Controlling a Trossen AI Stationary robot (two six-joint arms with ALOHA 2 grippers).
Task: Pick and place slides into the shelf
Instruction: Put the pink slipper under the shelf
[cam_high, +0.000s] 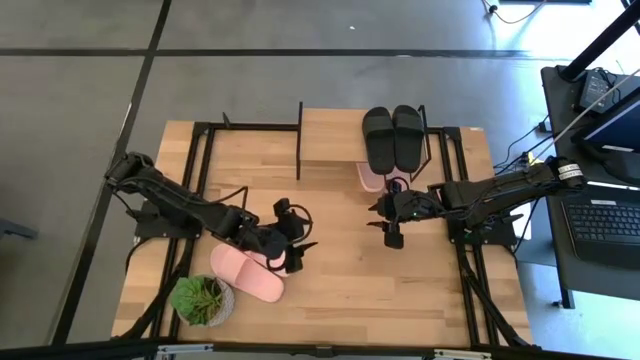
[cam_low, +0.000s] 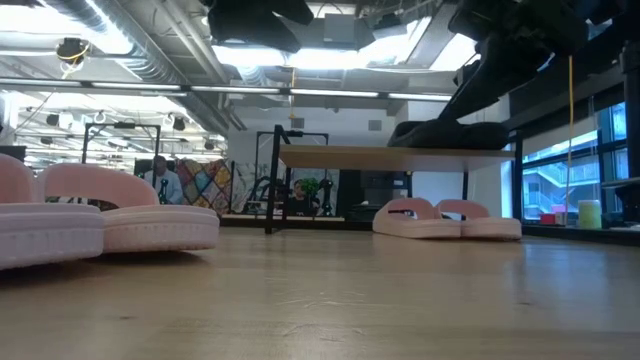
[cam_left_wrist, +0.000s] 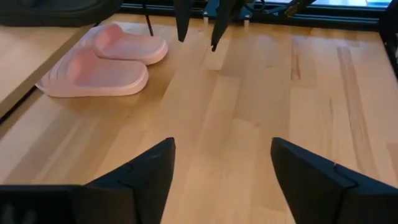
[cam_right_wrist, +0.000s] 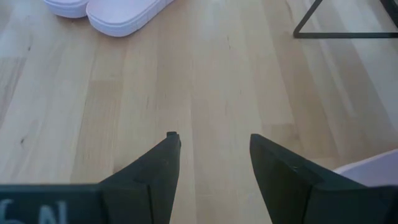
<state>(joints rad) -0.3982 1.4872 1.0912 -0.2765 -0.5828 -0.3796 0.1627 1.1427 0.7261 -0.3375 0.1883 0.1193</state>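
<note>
— Progress so far? 
— Roughly two thirds, at a guess. Pair of black slides (cam_high: 392, 137) already up on the shelf (cam_high: 330, 140), side by side on the plank top. One pink pair (cam_low: 447, 218) tucked under it on the bench (cam_high: 350, 280), touching each other, just poking out from the front edge in the high view. 
— And left to do? 
— One pink pair (cam_high: 247, 270) out on the bench beside the potted plant (cam_high: 202, 299), well apart from the shelf. Only four pink and two black visible, so seemingly just that pair to go. 
— Grippers? 
— Left gripper (cam_high: 298, 245) hovering just beside that loose pair, fingers (cam_left_wrist: 140, 177) spread, nothing between them. Right gripper (cam_high: 392, 238) near the shelf front over bare wood, fingers (cam_right_wrist: 155, 171) likewise apart and empty. 
— Any brands or labels? 
— None legible on slides or shelf. Only a few pale letters at the edge of the right wrist view, cut off, not readable with confidence.
</note>
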